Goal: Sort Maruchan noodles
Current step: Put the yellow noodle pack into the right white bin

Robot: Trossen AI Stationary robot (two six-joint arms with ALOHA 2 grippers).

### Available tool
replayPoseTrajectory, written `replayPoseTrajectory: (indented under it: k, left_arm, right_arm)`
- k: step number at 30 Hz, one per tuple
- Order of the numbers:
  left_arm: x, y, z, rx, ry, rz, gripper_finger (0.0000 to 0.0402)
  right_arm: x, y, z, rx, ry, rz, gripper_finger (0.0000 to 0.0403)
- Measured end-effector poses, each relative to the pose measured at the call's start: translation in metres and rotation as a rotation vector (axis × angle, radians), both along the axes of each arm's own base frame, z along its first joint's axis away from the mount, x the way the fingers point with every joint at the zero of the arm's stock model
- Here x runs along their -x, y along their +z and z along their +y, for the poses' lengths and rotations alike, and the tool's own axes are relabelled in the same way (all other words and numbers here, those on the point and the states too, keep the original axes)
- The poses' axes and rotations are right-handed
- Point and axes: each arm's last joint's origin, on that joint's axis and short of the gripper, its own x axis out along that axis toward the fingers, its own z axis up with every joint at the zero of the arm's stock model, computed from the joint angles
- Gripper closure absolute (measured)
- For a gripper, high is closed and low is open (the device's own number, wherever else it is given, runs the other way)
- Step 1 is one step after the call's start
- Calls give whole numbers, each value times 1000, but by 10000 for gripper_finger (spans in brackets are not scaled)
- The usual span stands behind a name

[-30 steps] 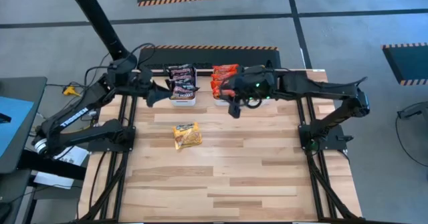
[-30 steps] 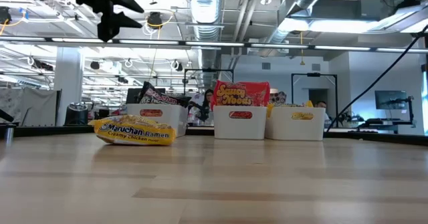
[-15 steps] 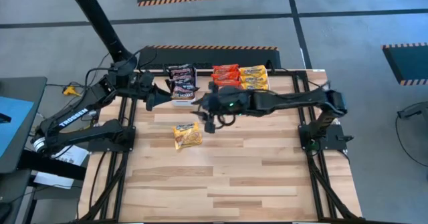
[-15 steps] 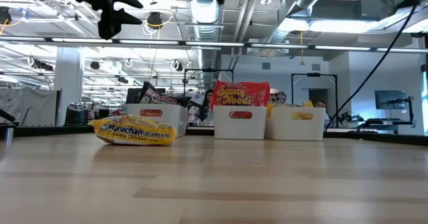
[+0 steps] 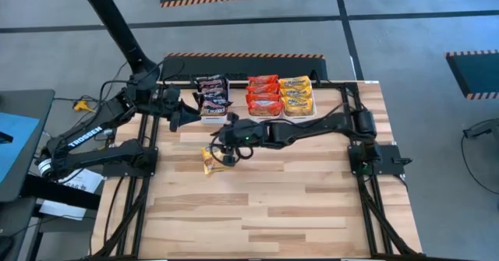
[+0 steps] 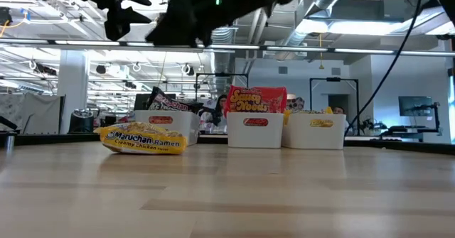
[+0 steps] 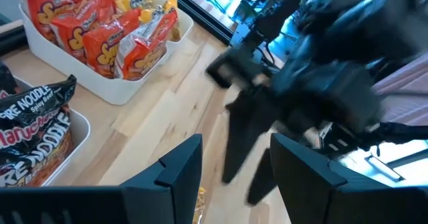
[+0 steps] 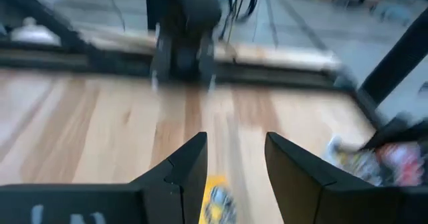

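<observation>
Fingers of my right end effector stand apart with nothing between them, poised above the yellow Maruchan Creamy Chicken packet that lies alone on the worktop. In my right wrist view a strip of that yellow packet shows through the gap between my fingers. My left end effector is also parted and empty, held in the air just beside the white bin of dark packets. Along the far edge sit three white bins: dark packets, red packets and yellow packets. In the low view the lone packet rests flat in front of the bins.
</observation>
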Motion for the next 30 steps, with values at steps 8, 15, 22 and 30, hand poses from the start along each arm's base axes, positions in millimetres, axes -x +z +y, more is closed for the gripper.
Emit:
replayPoseTrajectory:
  k: [8,15,22,30]
  left_arm:
    - [0,0,0,2,16,7,237]
    - [-1,-4,1,27,15,37,237]
    - [-3,-8,3,33,40,74,237]
    - [-3,-8,3,31,38,69,237]
  right_arm:
    - [-14,-43,0,-60,18,73,230]
    - [-27,-64,4,-98,33,108,230]
    - [-24,-79,3,-136,38,214,230]
    - [-24,-108,-2,-203,23,304,230]
